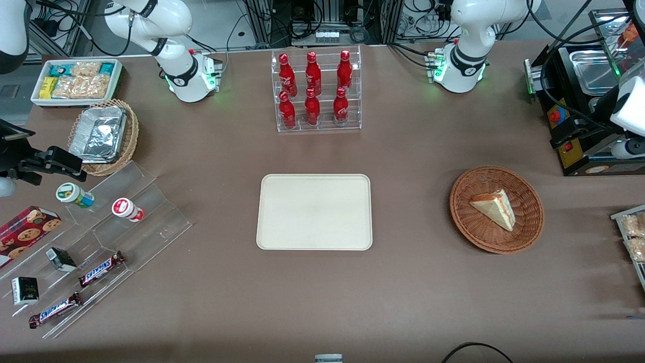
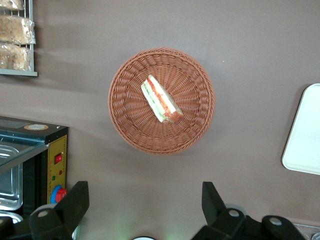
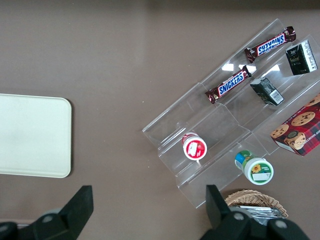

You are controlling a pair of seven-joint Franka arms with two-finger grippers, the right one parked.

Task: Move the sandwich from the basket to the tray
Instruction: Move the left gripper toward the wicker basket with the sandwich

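I see the sandwich (image 2: 161,99) lying in the basket (image 2: 127,122) on the desk (image 1: 413,282), well apart from the bare tray (image 1: 315,212), while my hand (image 2: 145,202) hovers high over the table beside the basket with its fingers (image 2: 75,200) spread wide, gripping nothing.

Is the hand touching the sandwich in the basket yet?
Apart. In the left wrist view, the open hand hangs high over the table, with bare tabletop showing between its fingers and the basket that holds the sandwich.
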